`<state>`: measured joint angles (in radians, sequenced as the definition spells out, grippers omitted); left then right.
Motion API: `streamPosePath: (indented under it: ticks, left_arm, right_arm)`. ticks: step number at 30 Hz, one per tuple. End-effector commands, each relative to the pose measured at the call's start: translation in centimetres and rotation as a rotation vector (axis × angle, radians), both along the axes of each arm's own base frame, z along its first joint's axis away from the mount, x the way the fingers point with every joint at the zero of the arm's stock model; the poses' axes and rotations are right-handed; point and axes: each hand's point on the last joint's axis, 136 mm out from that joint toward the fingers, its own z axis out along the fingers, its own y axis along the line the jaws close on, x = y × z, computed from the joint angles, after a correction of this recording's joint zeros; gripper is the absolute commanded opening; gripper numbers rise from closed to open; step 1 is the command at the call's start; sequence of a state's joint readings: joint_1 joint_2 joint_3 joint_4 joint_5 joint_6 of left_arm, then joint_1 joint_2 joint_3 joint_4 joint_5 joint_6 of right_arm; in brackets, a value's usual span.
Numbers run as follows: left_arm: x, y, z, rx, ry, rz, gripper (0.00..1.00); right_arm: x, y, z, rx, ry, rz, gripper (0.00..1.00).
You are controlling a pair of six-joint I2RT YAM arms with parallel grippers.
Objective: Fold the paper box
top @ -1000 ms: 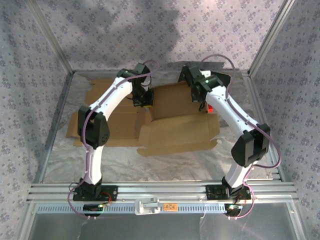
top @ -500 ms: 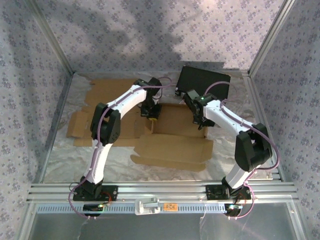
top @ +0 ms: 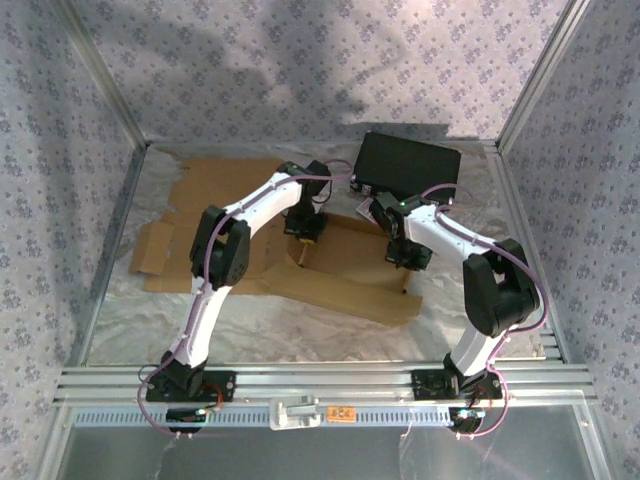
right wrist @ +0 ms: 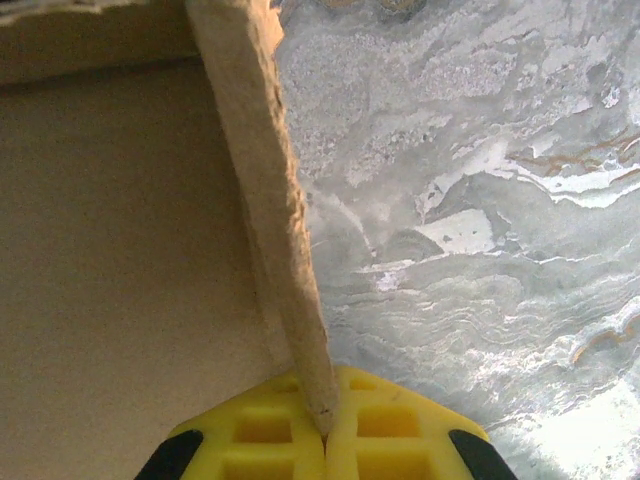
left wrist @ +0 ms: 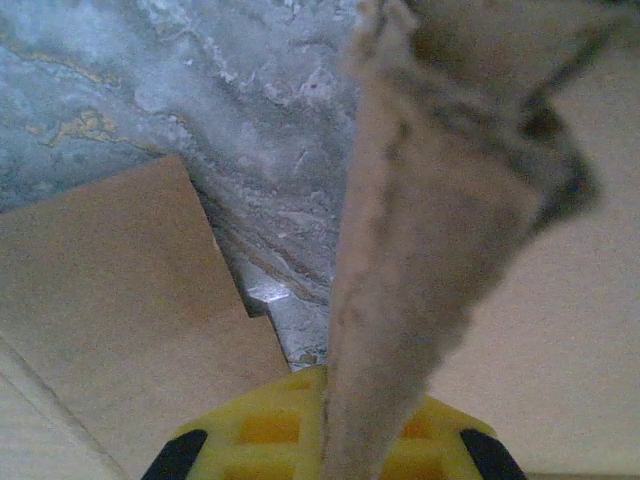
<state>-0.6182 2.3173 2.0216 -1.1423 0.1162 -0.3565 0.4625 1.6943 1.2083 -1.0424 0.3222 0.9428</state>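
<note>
- From the top camera I get the whole layout. The paper box [top: 345, 290] is partly folded brown cardboard, spread over the middle of the crinkled foil table [top: 130, 320]. The left gripper [top: 303, 236] and right gripper [top: 405, 260] are down on its right-hand section. A matte black slab [top: 408, 165] lies at the back right.
- The left wrist camera gives me the grip itself. The left gripper [left wrist: 325, 440] has its yellow ribbed fingers [left wrist: 250, 435] pinching a fuzzy-edged flap [left wrist: 410, 240] that stands on edge. Flat cardboard panels lie on either side over marbled foil.
- On the right wrist camera, the right gripper [right wrist: 325, 430] is pressed onto a thin cardboard wall [right wrist: 265, 190]. There is smooth board to its left and wrinkled foil [right wrist: 480, 220] to its right.
</note>
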Motion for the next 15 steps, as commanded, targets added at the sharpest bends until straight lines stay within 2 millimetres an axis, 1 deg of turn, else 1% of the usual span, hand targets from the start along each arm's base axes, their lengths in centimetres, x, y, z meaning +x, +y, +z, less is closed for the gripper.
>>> streamPosePath:
  ticks: [1, 3, 4, 6, 11, 15]
  left_arm:
    - [0.2, 0.9, 0.5, 0.095, -0.047, -0.026, 0.00]
    - [0.1, 1.0, 0.5, 0.121, -0.062, -0.027, 0.00]
    - [0.0, 1.0, 0.6, 0.131, -0.069, -0.026, 0.00]
    - [-0.2, 1.0, 0.5, 0.131, -0.070, -0.021, 0.06]
    - [-0.5, 0.8, 0.6, 0.108, -0.092, -0.001, 0.04]
    - [-0.6, 0.4, 0.9, 0.122, -0.117, -0.011, 0.06]
  right_arm:
    - [-1.4, -1.1, 0.4, -0.038, 0.028, -0.049, 0.00]
    - [-1.4, -1.0, 0.6, -0.039, 0.017, -0.051, 0.00]
    - [-2.3, -1.5, 0.0, -0.057, 0.037, -0.052, 0.00]
    - [-2.4, -1.7, 0.3, -0.068, 0.011, -0.056, 0.00]
    - [-2.6, -2.1, 1.0, -0.060, -0.092, -0.074, 0.00]
    - [-2.7, -2.2, 1.4, -0.059, -0.121, -0.080, 0.00]
